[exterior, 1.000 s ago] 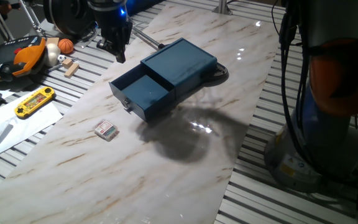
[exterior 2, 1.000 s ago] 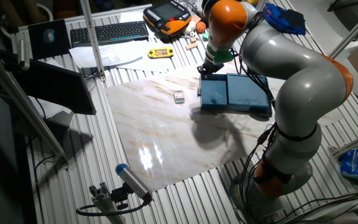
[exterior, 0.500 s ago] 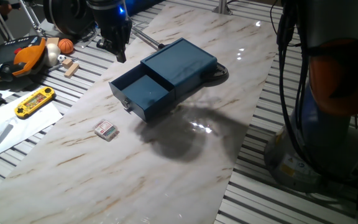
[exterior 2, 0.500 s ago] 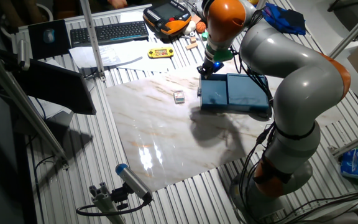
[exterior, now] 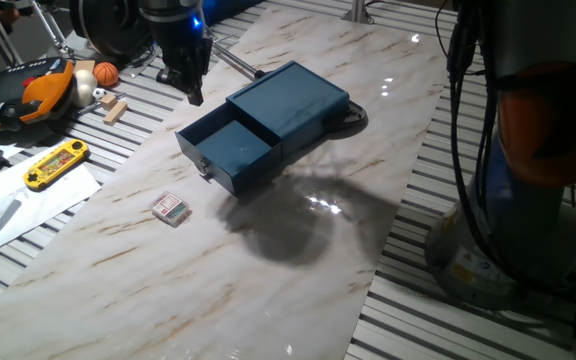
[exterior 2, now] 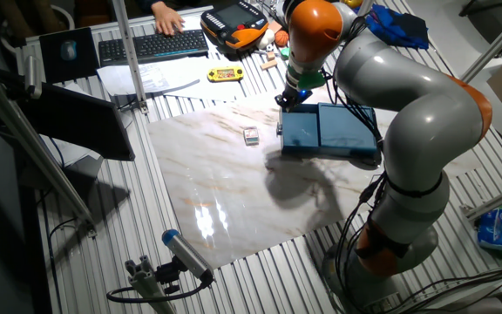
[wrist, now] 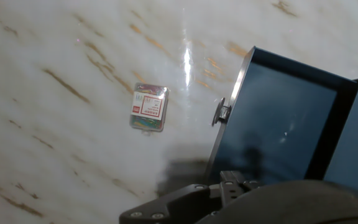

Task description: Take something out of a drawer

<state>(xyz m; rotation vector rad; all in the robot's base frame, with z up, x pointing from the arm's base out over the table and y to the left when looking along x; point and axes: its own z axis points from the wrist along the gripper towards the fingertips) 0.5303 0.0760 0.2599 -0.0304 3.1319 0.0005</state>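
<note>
A: Position of the gripper?

B: It hangs above the marble slab, off the far side of the blue box, over the slab's edge next to the slatted table. In the other fixed view the gripper sits just beyond the corner of the open drawer, not touching it.

A: Claw state?

B: Closed. The fingers appear as one dark mass in both fixed views, and the hand view shows only the dark gripper body along its lower edge, no fingertips. Nothing is visibly held.

A: Drawer?

B: Pulled out of the box. Drawer lies below and toward the camera from the claw; its metal knob is on the front face. In the hand view the drawer interior reads dark and bare, the knob pointing away toward the packet.

A: And the packet?

B: The packet lies flat on the marble, outside the drawer, well apart from the claw and on the far side of the drawer front from it. Near the knob but clear of it. Hand view: packet with a red and white face, to the left of the knob. Other fixed view: packet beside the drawer front, apart from it.

A: Other items?

B: A yellow handheld game on the slatted table, well away from the claw; a wooden block and an orange ball nearer to it. A keyboard with a person's hand on it at the table's far end.
</note>
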